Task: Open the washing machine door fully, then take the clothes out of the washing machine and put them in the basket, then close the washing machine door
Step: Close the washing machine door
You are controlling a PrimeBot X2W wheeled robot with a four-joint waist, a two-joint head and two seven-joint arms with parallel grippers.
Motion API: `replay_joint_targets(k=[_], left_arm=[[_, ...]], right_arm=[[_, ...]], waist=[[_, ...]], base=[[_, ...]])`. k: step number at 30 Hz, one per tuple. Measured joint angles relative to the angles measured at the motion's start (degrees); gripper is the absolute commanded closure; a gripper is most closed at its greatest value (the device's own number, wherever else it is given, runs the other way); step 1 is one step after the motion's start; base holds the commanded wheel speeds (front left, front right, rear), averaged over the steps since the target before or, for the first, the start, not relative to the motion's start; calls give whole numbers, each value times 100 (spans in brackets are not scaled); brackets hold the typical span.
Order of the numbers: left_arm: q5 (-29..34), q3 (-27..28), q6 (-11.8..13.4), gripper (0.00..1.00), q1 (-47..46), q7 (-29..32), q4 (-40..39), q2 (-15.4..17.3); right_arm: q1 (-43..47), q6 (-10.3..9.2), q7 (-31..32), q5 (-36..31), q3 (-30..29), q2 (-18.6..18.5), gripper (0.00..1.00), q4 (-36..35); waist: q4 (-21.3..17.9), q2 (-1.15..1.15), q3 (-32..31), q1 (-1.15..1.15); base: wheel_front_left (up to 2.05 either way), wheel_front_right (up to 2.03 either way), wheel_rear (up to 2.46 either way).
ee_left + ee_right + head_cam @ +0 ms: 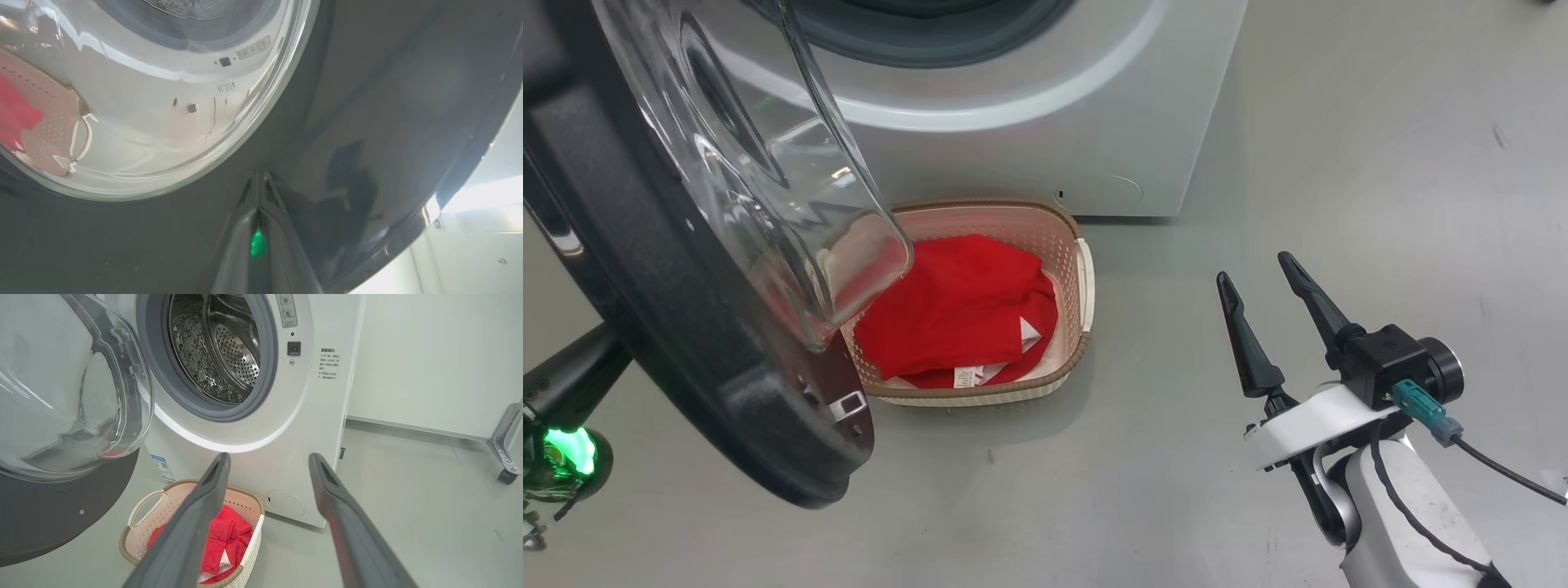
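Grey floor (1339,163), clothes (956,310) in basket (980,207), washing machine door (686,367) open

The left arm (572,380) holds its jaws pressed together, while the right arm (1405,506) holds its jaws spread wide.

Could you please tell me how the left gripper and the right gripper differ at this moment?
The left gripper has its fingers shut together, while the right gripper has them spread open. The left gripper's tips sit at the glossy black rim of the washing machine door, seemingly touching it; the right gripper hangs in free air above the floor, touching nothing. Both have long dark fingers and hold nothing.
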Motion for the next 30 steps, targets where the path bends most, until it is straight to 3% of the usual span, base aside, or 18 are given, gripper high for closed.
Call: replay_joint_targets(k=[23,30], left_arm=[[19,-155,9,100,-349,110,-606,25],[52,-246,213,100,-694,-10,-614,22]], right_arm=[[-188,-108,0,404,172,34,0,-229],[-309,-166,0,644,282,38,0,-378]], waist=[[-1516,0,432,0],[-1924,0,613,0]], base=[[0,0,0],[0,0,0]])
